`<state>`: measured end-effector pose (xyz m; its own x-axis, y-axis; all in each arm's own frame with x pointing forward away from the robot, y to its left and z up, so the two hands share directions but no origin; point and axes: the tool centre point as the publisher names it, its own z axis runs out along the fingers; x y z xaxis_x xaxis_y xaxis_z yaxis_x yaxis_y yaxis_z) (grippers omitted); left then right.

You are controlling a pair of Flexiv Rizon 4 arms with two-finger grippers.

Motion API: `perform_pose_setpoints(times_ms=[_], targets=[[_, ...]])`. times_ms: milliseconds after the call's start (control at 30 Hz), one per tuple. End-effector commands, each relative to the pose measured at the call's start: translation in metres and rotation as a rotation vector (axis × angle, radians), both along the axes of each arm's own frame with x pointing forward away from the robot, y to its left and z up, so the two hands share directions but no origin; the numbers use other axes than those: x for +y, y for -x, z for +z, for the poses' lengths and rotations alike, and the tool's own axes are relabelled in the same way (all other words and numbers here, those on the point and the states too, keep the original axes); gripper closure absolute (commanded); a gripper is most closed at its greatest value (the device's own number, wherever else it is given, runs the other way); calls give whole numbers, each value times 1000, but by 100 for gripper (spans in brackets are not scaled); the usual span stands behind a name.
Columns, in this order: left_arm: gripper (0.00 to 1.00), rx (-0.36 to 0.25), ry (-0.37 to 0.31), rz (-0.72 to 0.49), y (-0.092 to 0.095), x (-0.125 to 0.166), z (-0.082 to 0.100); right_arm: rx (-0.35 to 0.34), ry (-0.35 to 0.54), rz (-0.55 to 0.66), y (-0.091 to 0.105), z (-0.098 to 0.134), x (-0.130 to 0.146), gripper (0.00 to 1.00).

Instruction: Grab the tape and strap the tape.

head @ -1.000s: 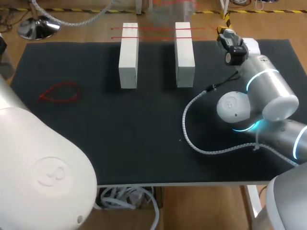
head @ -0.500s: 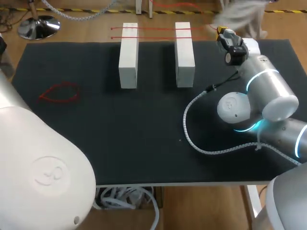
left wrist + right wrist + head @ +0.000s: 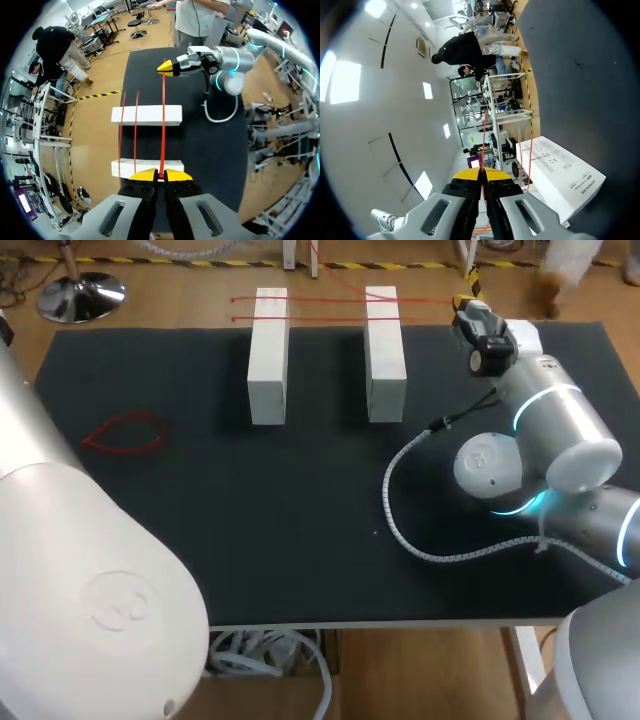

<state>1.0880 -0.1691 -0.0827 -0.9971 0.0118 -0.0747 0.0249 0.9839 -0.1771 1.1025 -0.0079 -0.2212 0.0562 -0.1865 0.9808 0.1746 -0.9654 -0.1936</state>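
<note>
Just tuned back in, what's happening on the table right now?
Both arms hold one length of red tape, the left claw shut on one end and the right claw shut on the other. It stretches across the two white blocks on the black table. Two more red strands already lie over the blocks beside it.

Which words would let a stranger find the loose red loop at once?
On the black table, look left of the two white blocks. The red loop lies flat there alone, curled, while the other red strands run straight across the blocks.
</note>
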Motion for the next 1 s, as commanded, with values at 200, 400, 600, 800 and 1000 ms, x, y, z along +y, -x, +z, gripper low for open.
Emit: perform_pose_setpoints(times_ms=[200,400,600,800,1000], targets=[[100,24,-52,0,-8,-10,3,-2,1,1,-1,0,0,100],[100,12,-32,10,-6,-10,4,-2,1,1,-1,0,0,100],[100,12,-32,10,-6,-10,4,-2,1,1,-1,0,0,100],[100,12,-32,10,-6,-10,4,-2,1,1,-1,0,0,100],[100,12,-32,10,-6,-10,4,-2,1,1,-1,0,0,100]])
